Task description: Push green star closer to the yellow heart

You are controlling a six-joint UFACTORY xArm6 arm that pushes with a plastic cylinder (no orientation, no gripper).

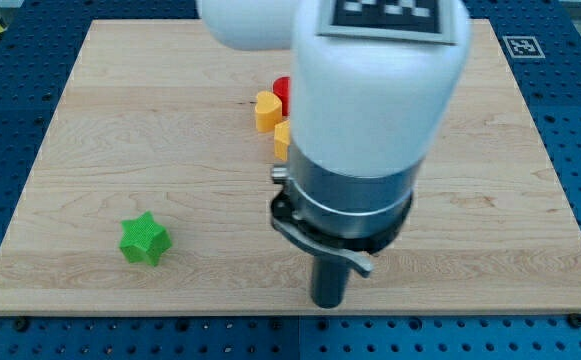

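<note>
The green star (pixel 145 239) lies on the wooden board near the view's bottom left. The yellow heart (pixel 266 110) lies near the board's upper middle, well to the upper right of the star. My tip (pixel 328 301) is at the bottom middle of the view, far to the right of the green star and below the heart. It touches no block.
A red block (pixel 282 92) sits just right of the yellow heart, partly hidden by my arm. A yellow-orange block (pixel 282 139) lies just below the heart, also partly hidden. The arm's white body (pixel 375 90) covers the board's middle. The board's bottom edge (pixel 170 312) is close below the star.
</note>
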